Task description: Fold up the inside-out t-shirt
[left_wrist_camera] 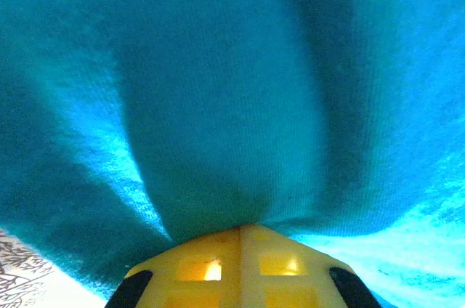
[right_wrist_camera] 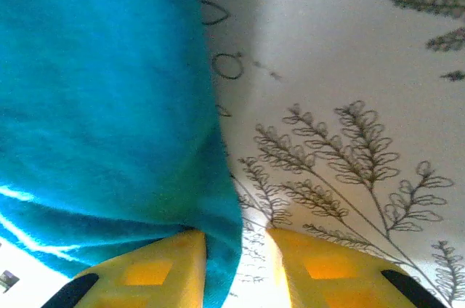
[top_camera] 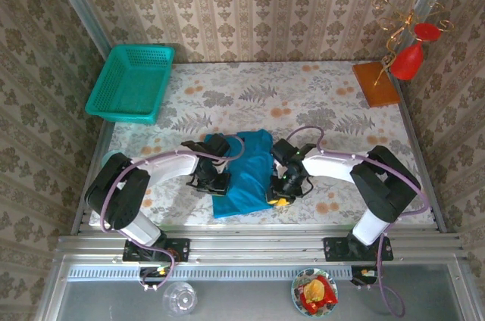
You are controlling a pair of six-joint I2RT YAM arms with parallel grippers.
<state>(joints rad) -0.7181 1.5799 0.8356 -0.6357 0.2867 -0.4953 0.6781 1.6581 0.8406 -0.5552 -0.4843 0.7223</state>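
Note:
The inside-out t-shirt (top_camera: 244, 169) lies bunched into a narrow blue-teal strip at the middle of the table, near the front edge. My left gripper (top_camera: 216, 183) sits at its left side. In the left wrist view its yellow fingers (left_wrist_camera: 211, 264) meet tip to tip, pinching a fold of the t-shirt (left_wrist_camera: 232, 90). My right gripper (top_camera: 279, 198) is at the shirt's lower right edge. Its jaws stand apart in the right wrist view (right_wrist_camera: 236, 239), with the hem of the t-shirt (right_wrist_camera: 102, 104) hanging between them against the left finger (right_wrist_camera: 156, 272).
A teal mesh basket (top_camera: 132, 82) stands at the back left. A wooden block with a wire stand and red glass pieces (top_camera: 377, 82) is at the back right. The floral tablecloth (top_camera: 318, 101) lies bare behind the shirt. A bowl (top_camera: 314, 293) and a glass (top_camera: 179, 298) sit below the rail.

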